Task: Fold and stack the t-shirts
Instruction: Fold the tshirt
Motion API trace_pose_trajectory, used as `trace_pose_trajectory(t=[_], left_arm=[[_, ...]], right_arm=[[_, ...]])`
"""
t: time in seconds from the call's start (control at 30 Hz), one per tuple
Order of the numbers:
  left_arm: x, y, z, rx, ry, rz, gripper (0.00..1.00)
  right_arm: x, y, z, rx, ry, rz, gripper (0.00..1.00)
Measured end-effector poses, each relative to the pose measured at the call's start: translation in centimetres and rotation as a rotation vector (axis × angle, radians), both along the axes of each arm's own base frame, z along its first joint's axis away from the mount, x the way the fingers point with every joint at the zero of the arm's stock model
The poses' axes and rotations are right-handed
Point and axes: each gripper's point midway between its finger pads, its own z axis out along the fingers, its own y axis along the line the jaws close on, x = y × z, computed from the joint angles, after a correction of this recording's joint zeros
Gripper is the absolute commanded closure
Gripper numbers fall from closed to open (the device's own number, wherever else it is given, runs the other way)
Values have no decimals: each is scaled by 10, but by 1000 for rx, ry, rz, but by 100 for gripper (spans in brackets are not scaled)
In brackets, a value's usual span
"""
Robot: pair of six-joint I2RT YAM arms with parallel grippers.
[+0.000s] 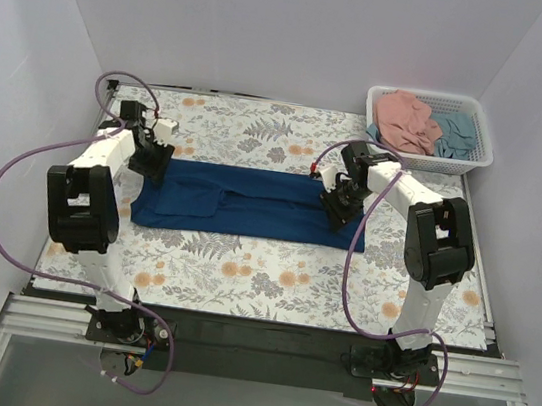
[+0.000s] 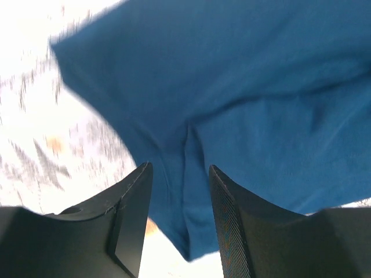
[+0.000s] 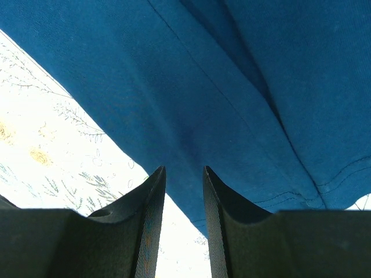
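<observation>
A: Where is the navy shirt [image 1: 250, 205] found?

B: It is laid flat on the worktop [image 1: 241, 270], folded into a long band that runs from left to right between the two arms; a lengthwise fold edge is seen along its middle.

A: And how is the left hand [image 1: 150, 168] placed?

B: It is set over the band's far left corner; in the left wrist view its fingers [image 2: 130, 226] are seen spread, and a raised crease of blue cloth and the shirt's corner show in the gap; whether the cloth is touched cannot be told, as that view is blurred.

A: What is seen of the right hand [image 1: 338, 210]?

B: It is held over the right end of the band; its fingers [image 3: 229, 231] are parted by a narrow gap; the hemmed edge of the shirt is seen crossing that gap, with patterned worktop on the near side of it.

A: Are other shirts to be seen?

B: A pink shirt [image 1: 406, 121] and a teal shirt [image 1: 457, 136] are heaped side by side in the basket [image 1: 438, 163], the pink one on the left; the basket is stood at the far right corner of the worktop, a small gap from the navy shirt's right end.
</observation>
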Motion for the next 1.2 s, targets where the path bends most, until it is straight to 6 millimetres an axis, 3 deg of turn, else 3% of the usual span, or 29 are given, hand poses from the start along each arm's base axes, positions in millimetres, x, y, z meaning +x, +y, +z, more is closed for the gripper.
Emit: trace_pose_trajectory(t=[0.23, 0.57, 0.8, 0.93, 0.97, 1.2], left_arm=[[28, -9, 2, -39, -17, -121, 56], [23, -19, -13, -80, 28, -166, 62], [20, -23, -24, -89, 60, -176, 74], [21, -23, -24, -93, 59, -178, 90], [21, -24, -24, -95, 59, -178, 100], [21, -30, -22, -115, 53, -195, 100]], right_arm=[[0, 0, -1, -2, 0, 5, 62], [0, -2, -3, -10, -1, 14, 62], [-3, -3, -6, -17, 7, 18, 62], [-4, -4, -8, -20, 14, 18, 62], [-4, -4, -8, -20, 14, 18, 62], [-5, -5, -9, -25, 14, 20, 62]])
